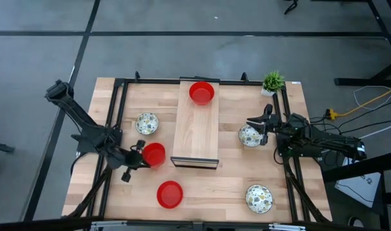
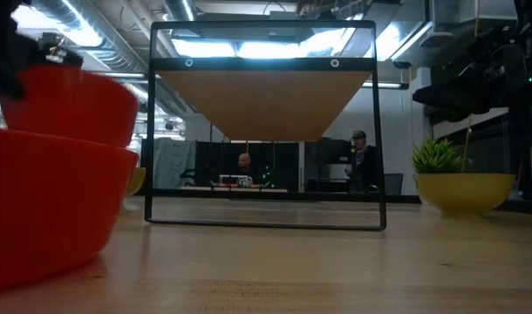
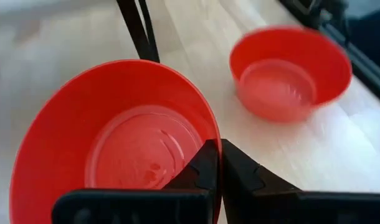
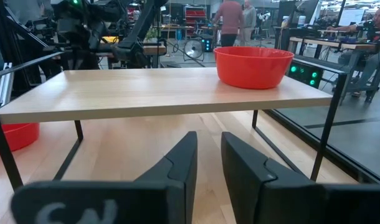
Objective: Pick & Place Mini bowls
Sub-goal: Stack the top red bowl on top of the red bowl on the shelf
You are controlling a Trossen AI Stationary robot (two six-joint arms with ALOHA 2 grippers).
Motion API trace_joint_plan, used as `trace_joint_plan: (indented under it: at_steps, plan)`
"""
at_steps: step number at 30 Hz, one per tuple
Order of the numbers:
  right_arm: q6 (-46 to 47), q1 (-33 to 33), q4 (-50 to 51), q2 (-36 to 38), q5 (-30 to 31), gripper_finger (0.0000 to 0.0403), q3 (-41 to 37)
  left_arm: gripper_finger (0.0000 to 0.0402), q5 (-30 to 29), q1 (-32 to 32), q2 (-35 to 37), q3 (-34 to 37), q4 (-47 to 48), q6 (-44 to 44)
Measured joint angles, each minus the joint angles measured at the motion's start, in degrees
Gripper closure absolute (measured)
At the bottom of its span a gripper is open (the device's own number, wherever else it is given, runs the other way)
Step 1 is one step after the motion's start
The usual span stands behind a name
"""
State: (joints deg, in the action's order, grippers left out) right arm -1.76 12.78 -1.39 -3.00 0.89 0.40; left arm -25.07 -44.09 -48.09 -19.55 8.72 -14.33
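My left gripper [image 1: 141, 154] is shut on a red mini bowl [image 1: 154, 154], left of the raised wooden shelf [image 1: 197, 128]. The low view shows this bowl [image 2: 70, 105] higher than a second red bowl [image 2: 48, 209], which rests on its base near the table's front edge [image 1: 170, 194]. A third red bowl [image 1: 201, 92] stands on the shelf's far end. Three patterned white bowls [image 1: 146, 122] [image 1: 249, 135] [image 1: 259, 197] sit on the table. My right gripper [image 4: 209, 158] is open with nothing between its fingers, above the farther right-hand patterned bowl, pointing level at the shelf. My left gripper pinches the red bowl's rim [image 3: 216, 144] on the bowl's left side, one finger inside the bowl [image 3: 199, 171] and one outside [image 3: 240, 171]. The fingers come from the table's left, slanting down. The bowl is raised off the table, its open side up and tilted.
The shelf stands on thin black legs [image 4: 327, 130] with free room beneath it. A small potted plant [image 1: 273, 81] sits at the far right corner. A black frame [image 1: 118, 96] borders the table. People and equipment show in the room beyond.
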Motion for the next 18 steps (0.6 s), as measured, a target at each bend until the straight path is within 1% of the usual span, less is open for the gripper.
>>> trace_joint_plan:
  at_steps: [7,14,18]
  plan:
    - [0.0,0.0,0.0,0.0,0.0,0.0328,0.0,0.0398,-5.7,-1.0,3.3,0.0,-5.8,6.7]
    - [0.0,0.0,0.0,0.0,0.0,0.0328,0.0,0.0398,-13.7,-0.9,5.3,0.0,-11.6,14.4]
    - [0.0,0.0,0.0,0.0,0.0,0.0328,0.0,0.0398,-15.9,-0.1,5.2,-2.5,-11.6,18.1]
